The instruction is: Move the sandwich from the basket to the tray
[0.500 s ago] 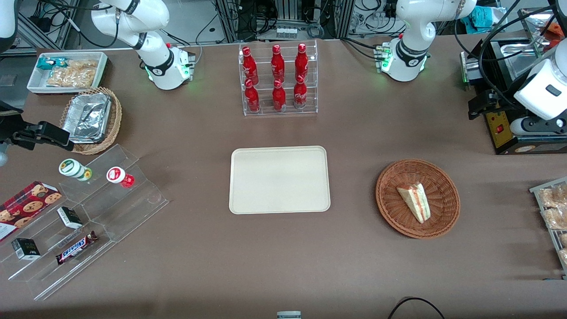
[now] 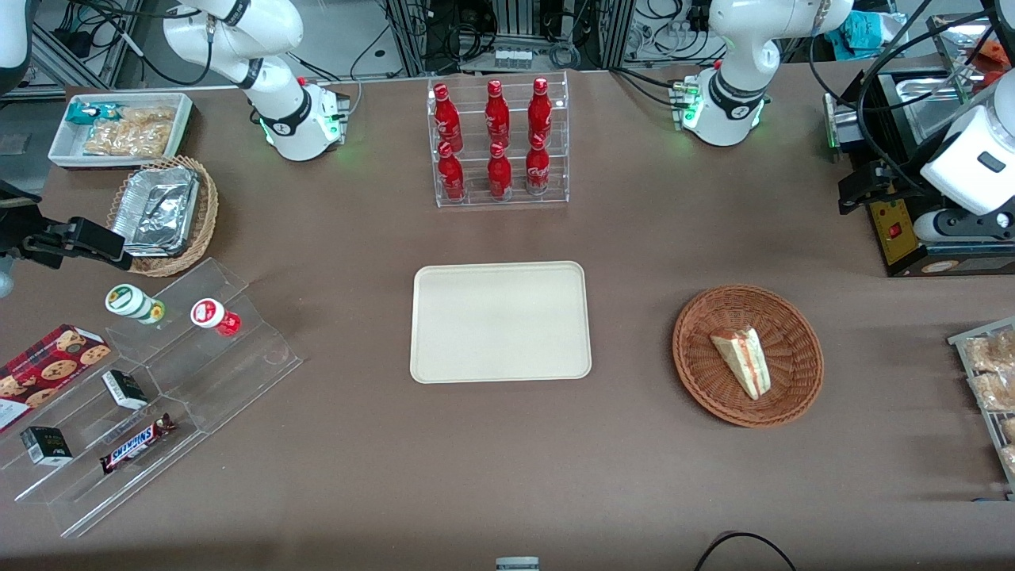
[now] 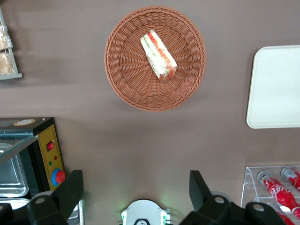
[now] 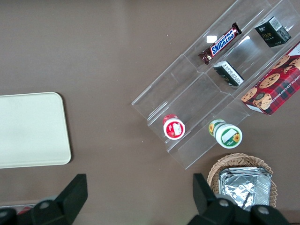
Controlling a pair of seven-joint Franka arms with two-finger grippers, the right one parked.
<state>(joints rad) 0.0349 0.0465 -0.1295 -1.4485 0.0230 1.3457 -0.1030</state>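
Sandwich [image 3: 158, 55] lies in the basket [image 3: 123, 70], tray [image 3: 276, 89] bare beside it. Your gripper [image 3: 136, 192] hangs high, well clear of both, fingers spread, empty. Watch the descent: off-centre, you'll snag wicker or crush the soft wrapped wedge.

Small triangular wedge sandwich [image 2: 742, 361] [image 3: 158, 55] of white bread with red-orange and green layers, seemingly clear-wrapped, lying on its side inside the round shallow reddish-brown woven wicker basket [image 2: 797, 388] [image 3: 123, 70], near its middle. Flat rectangular cream-beige tray [image 2: 500, 322] [image 3: 276, 86] with rounded corners and low rim, bare, mid-table, well apart from the basket, which sits toward the working arm's end.
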